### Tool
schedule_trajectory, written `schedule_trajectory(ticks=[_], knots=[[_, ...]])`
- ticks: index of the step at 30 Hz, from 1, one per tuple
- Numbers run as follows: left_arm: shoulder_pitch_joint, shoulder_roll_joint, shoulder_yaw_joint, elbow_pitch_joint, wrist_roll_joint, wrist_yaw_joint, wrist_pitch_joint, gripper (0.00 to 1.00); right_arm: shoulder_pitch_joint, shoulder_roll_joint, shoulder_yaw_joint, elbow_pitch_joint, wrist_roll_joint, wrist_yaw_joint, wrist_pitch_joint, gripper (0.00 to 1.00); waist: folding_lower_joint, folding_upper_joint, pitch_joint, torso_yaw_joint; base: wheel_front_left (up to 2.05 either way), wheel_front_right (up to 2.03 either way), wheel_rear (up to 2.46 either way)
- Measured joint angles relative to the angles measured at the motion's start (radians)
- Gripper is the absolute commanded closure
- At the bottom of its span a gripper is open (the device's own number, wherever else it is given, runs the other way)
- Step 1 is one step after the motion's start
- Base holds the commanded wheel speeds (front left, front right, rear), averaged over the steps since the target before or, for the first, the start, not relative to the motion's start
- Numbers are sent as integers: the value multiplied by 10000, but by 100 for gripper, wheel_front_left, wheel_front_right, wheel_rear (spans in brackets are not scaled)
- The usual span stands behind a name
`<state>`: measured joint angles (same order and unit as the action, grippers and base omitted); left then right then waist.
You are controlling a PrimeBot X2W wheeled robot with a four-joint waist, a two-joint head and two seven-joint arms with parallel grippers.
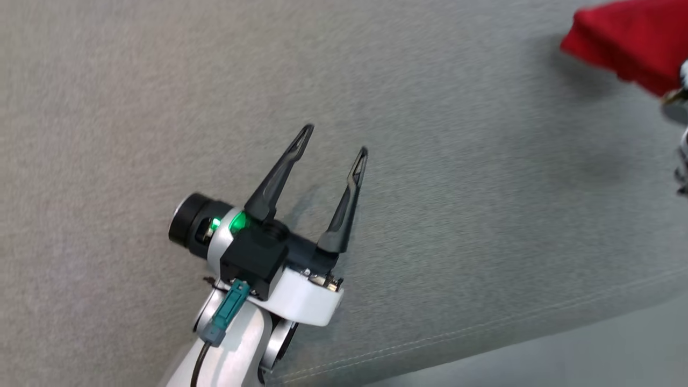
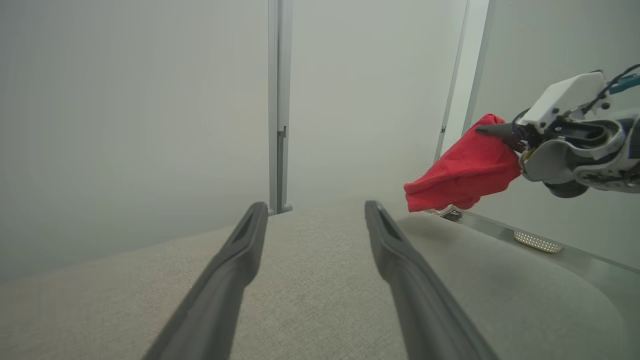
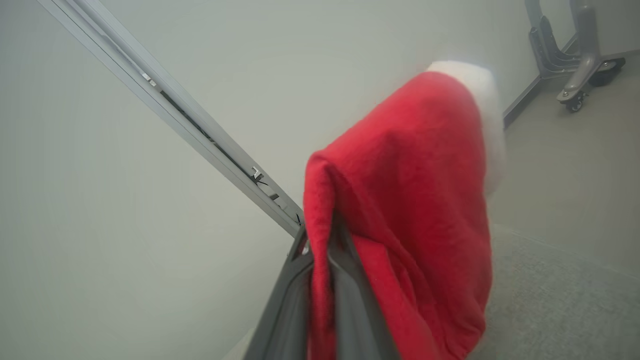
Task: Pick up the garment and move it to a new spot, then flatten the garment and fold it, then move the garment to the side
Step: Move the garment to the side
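Observation:
The garment [image 1: 629,40] is red cloth with a white edge, hanging in the air at the head view's top right corner. My right gripper [image 3: 320,240] is shut on a fold of the garment [image 3: 410,210], which drapes over and beside its fingers. In the left wrist view the right gripper [image 2: 487,131] holds the garment [image 2: 462,172] up off the surface at the right. My left gripper [image 1: 336,141] hovers low over the grey fabric surface [image 1: 134,107], open, nothing between its fingers [image 2: 227,280].
The grey fabric surface has a stitched front edge [image 1: 484,328] at the lower right. A pale wall with a metal rail [image 2: 279,105] stands behind it. A metal ledge [image 2: 545,245] runs along the right side. A wheeled stand [image 3: 580,55] stands on the floor beyond.

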<state>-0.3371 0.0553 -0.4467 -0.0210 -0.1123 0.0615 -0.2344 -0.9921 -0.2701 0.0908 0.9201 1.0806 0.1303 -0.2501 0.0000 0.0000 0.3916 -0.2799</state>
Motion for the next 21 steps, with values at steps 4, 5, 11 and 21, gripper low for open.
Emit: schedule_trajectory(ticks=[4, 5, 11, 21], knots=[[-530, 21, -245, -566, 173, -90, 290, 0, -1667, -322, -1030, 1053, -1014, 0, 0, 100, 0, 0, 774, 750, 0, 0, 0], [-604, 21, -286, -654, 192, -96, 322, 0, -1976, -412, -1304, 1179, -1158, 0, 0, 100, 0, 0, 919, 917, 0, 0, 0], [-972, 23, -546, -1018, 249, -267, 403, 0, -3357, -955, -2744, 901, -2155, 0, -58, 100, -1, 1, 1825, 1856, 0, 0, 0], [-1289, 75, -625, -924, 109, -385, 495, 0, -2781, -389, -3597, 1689, -3214, 0, -58, 100, 0, 0, 2990, 2294, 0, 0, 0]])
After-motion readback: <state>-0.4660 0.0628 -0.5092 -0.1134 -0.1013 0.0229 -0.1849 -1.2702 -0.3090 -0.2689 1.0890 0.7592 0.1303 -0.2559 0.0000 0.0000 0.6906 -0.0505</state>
